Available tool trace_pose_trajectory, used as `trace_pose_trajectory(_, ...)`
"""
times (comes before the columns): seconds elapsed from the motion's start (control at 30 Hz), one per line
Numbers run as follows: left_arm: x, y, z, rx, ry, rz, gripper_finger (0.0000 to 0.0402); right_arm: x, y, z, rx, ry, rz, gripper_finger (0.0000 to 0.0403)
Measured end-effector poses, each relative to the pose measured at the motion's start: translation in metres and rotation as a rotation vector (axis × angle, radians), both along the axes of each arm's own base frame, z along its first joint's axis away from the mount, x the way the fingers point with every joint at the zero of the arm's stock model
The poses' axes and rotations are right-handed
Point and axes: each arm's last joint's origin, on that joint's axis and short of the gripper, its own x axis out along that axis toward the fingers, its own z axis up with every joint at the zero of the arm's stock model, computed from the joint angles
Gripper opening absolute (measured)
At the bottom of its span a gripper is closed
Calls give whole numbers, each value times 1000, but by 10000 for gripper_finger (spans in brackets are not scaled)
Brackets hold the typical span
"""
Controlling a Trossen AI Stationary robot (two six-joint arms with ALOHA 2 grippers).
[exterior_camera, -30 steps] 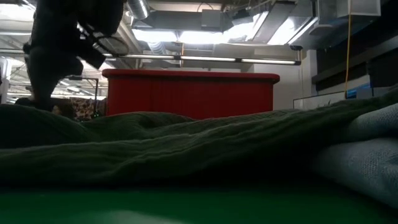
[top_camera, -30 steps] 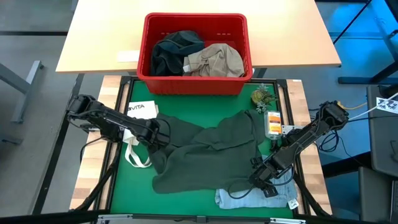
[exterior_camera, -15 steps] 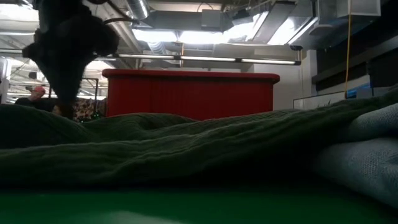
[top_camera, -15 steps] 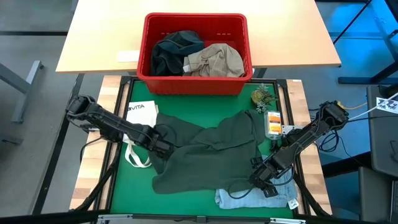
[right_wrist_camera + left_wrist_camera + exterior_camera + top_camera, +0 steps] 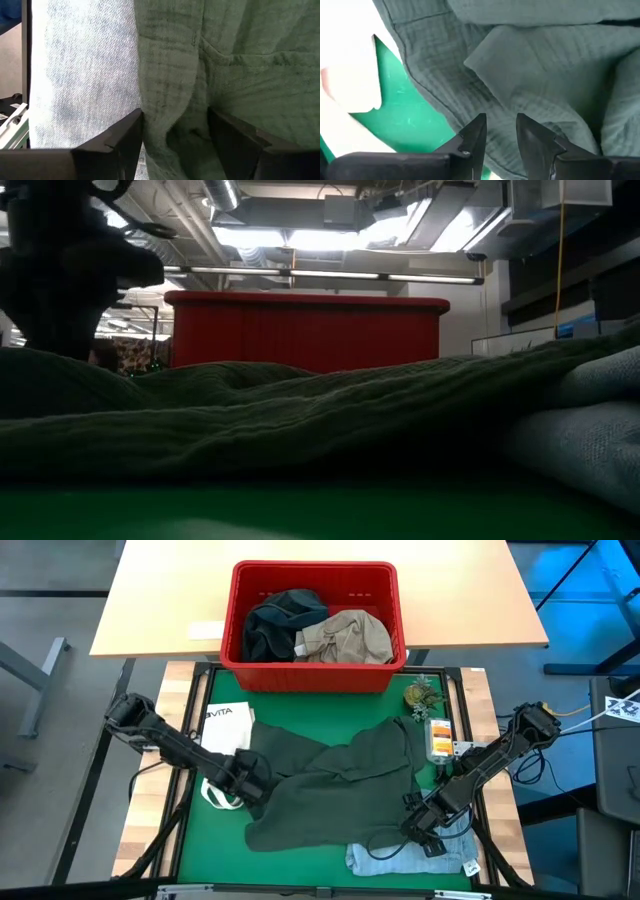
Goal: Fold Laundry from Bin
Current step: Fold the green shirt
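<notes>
Left gripper [image 5: 500, 131], fingers slightly parted and empty just above the green garment [image 5: 340, 780], may snag several layers.

Overhead, table-level, two close wrist views, all on green garment [image 5: 330, 785]

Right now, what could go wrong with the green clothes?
The right gripper has a bunch of the green garment between its wide fingers, right beside the jeans, so a pull might drag those along. The left gripper hovers at the garment's edge near the white tote bag and might catch it.
</notes>
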Motion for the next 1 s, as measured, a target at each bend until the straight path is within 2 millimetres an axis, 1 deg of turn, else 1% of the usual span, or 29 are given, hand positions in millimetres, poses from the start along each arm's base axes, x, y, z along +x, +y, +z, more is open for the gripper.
trace_pose_trajectory(0.17, 0, -2, -11, 25, -89, 32, 101, 0, 0, 0, -1, -1, 0, 220)
trace_pose_trajectory(0.4, -2, -2, -30, -11, -168, 38, 99, 0, 0, 0, -3, -2, -1, 220)
trace_pose_trajectory(0.5, -1, -2, -31, -19, -176, 31, 80, 0, 0, 0, -3, -2, -1, 220)
trace_pose_trajectory(0.67, -1, -2, -31, -9, -171, 1, 11, 0, 0, 0, -6, -3, -2, 220)
trace_pose_trajectory(1.0, -2, -1, -31, 1, -156, -22, 1, 0, 0, 0, -6, -3, -2, 220)
